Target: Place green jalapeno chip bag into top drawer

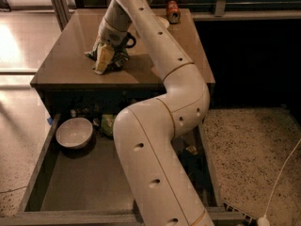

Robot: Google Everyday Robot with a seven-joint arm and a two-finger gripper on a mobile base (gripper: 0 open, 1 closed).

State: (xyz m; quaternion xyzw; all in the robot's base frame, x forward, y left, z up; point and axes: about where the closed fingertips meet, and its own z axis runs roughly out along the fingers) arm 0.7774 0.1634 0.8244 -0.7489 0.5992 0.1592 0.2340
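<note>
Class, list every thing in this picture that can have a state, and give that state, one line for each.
top drawer: pulled open below the table.
green jalapeno chip bag: crumpled, on the tabletop, not in the drawer.
pincer: down on the bag at the table's middle.
white bowl: upright, empty, in the drawer's back left corner.
can: at the table's far edge; standing or lying, cannot tell.

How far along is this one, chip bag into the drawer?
Done: the drawer stands open below the table, with a white bowl inside. In hand: the gripper is down on the chip bag, which lies on the table top. Left: lifting the bag, carrying it down over the drawer and letting it go there.
</note>
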